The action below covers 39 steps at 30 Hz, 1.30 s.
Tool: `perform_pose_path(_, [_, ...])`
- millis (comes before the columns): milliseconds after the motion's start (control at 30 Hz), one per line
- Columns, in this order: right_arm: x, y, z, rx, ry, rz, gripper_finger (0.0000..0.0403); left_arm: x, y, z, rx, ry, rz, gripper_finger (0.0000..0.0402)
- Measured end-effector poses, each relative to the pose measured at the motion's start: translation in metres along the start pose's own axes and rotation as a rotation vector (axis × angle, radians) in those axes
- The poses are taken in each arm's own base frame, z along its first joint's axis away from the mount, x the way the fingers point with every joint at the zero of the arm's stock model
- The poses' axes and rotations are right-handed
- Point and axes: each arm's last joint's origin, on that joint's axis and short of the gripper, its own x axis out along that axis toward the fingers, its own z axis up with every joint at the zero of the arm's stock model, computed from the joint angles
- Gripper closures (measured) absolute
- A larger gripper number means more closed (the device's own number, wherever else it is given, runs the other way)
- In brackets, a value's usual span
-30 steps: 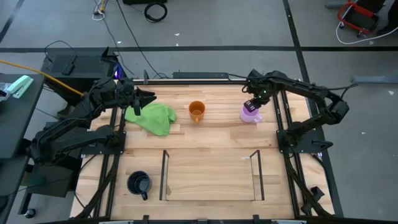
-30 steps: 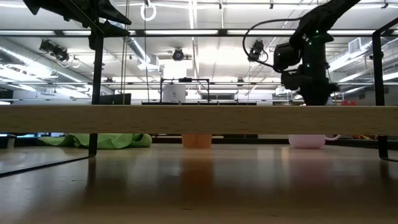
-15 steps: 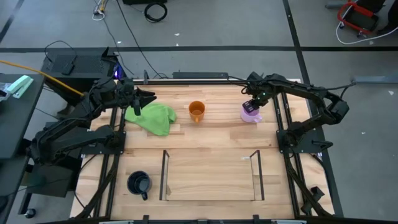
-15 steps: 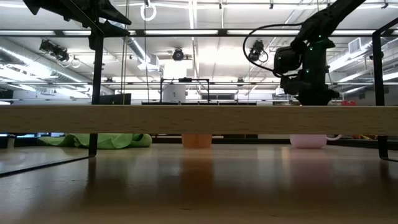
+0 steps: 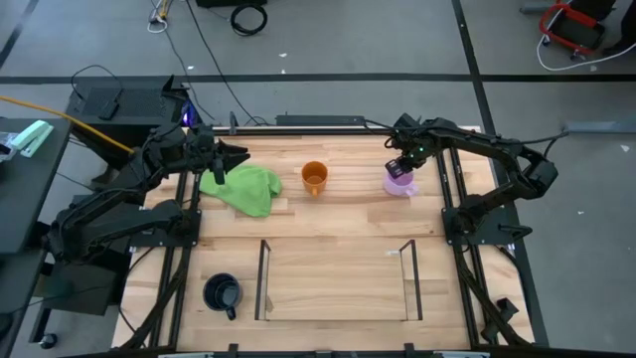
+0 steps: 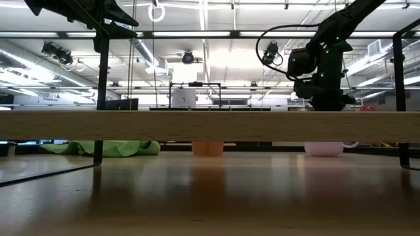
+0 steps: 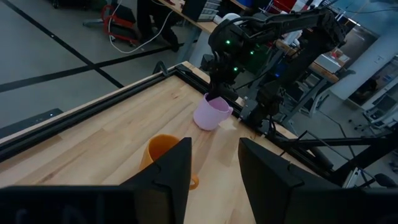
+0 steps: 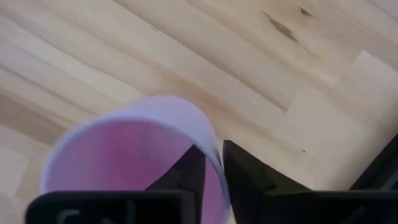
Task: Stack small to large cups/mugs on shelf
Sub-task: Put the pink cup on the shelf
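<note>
The lilac mug [image 5: 398, 181] stands on the table at the far right, and it also shows in the left wrist view [image 7: 211, 113]. My right gripper [image 5: 401, 167] comes down on it and is shut on its rim. The orange mug [image 5: 314, 177] stands upright at the far middle. The dark mug [image 5: 222, 293] stands at the near left, outside the shelf. The shelf [image 5: 338, 298], a wooden bay between two open black frames, lies at the near middle. My left gripper [image 5: 243, 156] is open and hangs above the green cloth's far edge. My right gripper pinches the lilac mug's rim wall [image 8: 208, 144] between its two fingers, one finger [image 8: 186, 168] inside the mug and one [image 8: 249, 177] outside. The fingers come from above, pointing down. The mug's bottom [image 6: 323, 153] sits on the table.
A crumpled green cloth [image 5: 243, 189] lies at the far left, beside the orange mug. Black frame rails [image 5: 452, 214] run along the table's left and right sides. A wooden bar [image 6: 210, 124] crosses the low view and hides the mugs' upper parts.
My right arm has shifted a little over the lilac mug. The mug stays on the table at about the same place.
</note>
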Motion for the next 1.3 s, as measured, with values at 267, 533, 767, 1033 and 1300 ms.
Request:
perform_pose_path(267, [0.0, 0.0, 0.0, 0.067, -0.001, 0.002, 0.0391, 0.0, 0.0, 0.0, -0.014, 0.0, 0.0, 0.0261])
perform_pose_path(533, [-0.029, 0.01, 0.014, 0.071, -0.059, 0.037, 0.0396, 0.0, 0.0, 0.0, -0.015, -0.001, 0.006, 0.0273])
perform_pose_path(767, [-0.113, 0.038, 0.03, -0.009, -0.209, 0.056, 0.0397, 0.0, 0.002, -0.004, -0.029, 0.03, 0.036, 0.0274])
perform_pose_path(1033, [-0.228, 0.065, 0.015, 0.032, -0.45, 0.206, 0.0398, 0.0, 0.003, -0.005, -0.031, 0.036, 0.045, 0.0276])
perform_pose_path(1300, [-0.313, 0.081, -0.024, 0.063, -0.634, 0.521, 0.0398, 0.0, 0.003, -0.005, -0.03, 0.036, 0.045, 0.0282])
